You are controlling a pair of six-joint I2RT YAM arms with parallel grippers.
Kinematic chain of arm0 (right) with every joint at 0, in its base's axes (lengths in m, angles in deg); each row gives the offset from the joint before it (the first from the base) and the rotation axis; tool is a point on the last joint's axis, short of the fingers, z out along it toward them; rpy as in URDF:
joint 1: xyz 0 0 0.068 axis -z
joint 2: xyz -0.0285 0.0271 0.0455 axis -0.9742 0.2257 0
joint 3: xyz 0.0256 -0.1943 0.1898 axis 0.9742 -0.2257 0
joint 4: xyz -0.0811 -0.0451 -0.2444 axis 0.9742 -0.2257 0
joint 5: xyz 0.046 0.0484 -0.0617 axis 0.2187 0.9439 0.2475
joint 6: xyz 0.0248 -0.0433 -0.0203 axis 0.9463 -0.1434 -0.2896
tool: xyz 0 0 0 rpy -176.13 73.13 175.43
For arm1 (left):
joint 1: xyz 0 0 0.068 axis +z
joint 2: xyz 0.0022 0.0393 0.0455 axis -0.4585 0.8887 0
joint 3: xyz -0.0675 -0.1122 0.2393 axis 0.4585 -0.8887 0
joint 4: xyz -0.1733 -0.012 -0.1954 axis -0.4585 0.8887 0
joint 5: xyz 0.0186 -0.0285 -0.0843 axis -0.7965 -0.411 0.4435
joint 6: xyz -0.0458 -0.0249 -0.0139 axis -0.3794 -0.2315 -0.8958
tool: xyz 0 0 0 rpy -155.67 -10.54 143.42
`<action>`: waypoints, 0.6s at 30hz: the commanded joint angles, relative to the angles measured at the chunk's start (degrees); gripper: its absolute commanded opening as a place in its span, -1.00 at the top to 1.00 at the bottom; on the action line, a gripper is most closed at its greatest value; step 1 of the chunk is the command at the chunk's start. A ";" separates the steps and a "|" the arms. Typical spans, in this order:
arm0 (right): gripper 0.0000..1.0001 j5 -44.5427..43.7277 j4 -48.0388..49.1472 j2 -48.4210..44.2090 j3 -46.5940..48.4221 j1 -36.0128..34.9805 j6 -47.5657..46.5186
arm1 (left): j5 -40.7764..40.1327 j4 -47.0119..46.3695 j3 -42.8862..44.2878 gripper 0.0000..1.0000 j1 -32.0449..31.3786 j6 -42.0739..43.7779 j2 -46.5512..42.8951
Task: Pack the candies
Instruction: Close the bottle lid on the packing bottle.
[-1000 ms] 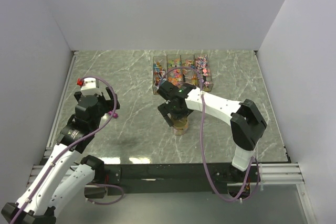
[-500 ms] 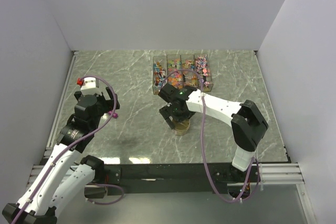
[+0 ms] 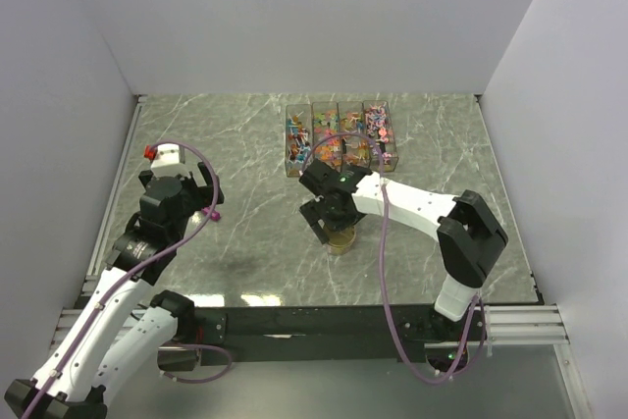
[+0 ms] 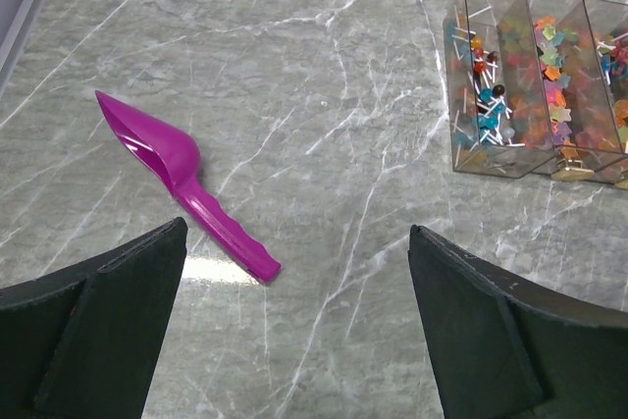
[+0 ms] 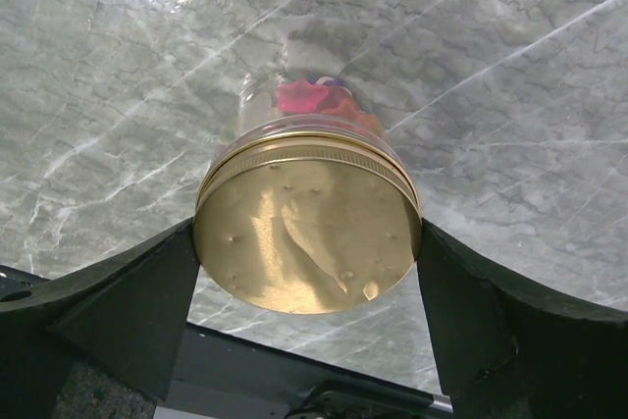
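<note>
A small glass jar (image 5: 257, 105) stands on the marble table with red and orange candies (image 5: 312, 95) showing through its wall. A gold lid (image 5: 307, 223) sits on it. My right gripper (image 5: 307, 247) is shut on that lid, a finger pressed against each side; from above it covers the jar (image 3: 340, 238). More candies (image 4: 510, 76) fill a clear divided box (image 3: 339, 134) at the back. My left gripper (image 4: 294, 326) hangs open over bare table on the left, holding nothing. A magenta scoop (image 4: 175, 172) lies just ahead of it.
A small white part with a red tip (image 3: 162, 154) sits on my left gripper. The divided box stands close behind the right arm (image 3: 412, 205). In the top view only the scoop's handle tip (image 3: 213, 215) shows beside the left wrist.
The right gripper has turned a little around the lid while staying over the jar. The left arm has not moved.
</note>
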 commanded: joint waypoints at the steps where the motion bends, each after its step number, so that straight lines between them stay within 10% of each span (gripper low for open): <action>1: -0.43 1.21 2.18 -0.89 -3.05 -0.21 1.31 | 0.73 -1.98 -0.06 -0.99 0.27 0.70 -0.18; 18: -0.45 2.00 2.72 6.57 1.06 1.72 -2.20 | 1.17 -1.89 -0.06 -0.99 0.18 0.79 0.08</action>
